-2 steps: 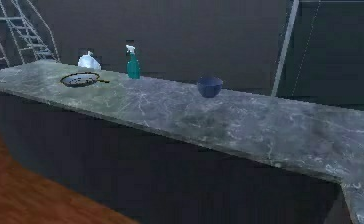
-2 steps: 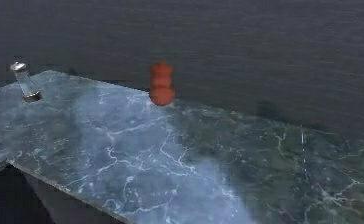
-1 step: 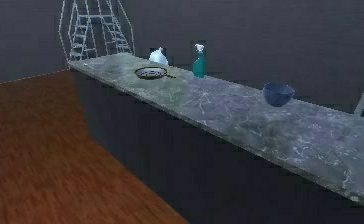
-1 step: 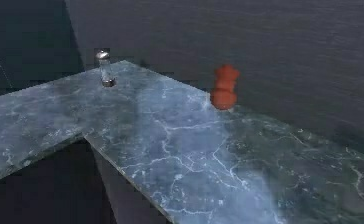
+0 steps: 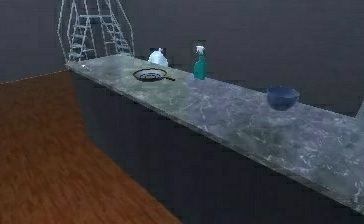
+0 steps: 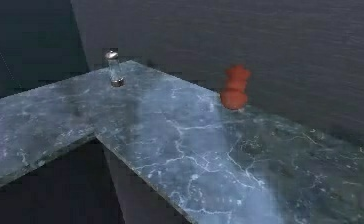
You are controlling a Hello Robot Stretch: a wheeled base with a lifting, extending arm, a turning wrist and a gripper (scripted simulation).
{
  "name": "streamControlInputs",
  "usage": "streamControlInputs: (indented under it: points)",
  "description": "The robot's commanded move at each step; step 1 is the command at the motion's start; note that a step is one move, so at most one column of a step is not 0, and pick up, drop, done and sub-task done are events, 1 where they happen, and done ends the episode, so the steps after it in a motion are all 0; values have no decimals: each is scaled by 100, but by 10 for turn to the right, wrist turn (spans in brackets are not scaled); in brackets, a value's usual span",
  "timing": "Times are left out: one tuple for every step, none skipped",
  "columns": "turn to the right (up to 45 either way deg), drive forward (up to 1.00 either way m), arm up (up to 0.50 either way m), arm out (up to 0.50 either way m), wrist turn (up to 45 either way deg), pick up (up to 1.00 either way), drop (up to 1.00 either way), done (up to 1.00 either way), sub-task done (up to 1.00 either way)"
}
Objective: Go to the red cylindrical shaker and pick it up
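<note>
standing on marble counter: red shaker near far edge | clear shaker at corner | tool state: cannot tell

Grey marble counter with a small glass shaker and, well apart, a red blob

The forward view looks ahead and somewhat down, slantwise along a marble counter that runs from a far ladder to the near right edge, with wooden floor at its left. The arm side view looks down from close above a counter corner toward a dark wall. Both take in marble countertop; the shared stretch cannot be told.
</note>
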Motion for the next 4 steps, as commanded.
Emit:
streamControlInputs:
  points:
    - [150,0,0,0,0,0,0,0,0]
    - [450,0,0,0,0,0,0,0,0]
    - [60,0,0,0,0,0,0,0,0]
    - [0,10,0,0,0,0,0,0,0]
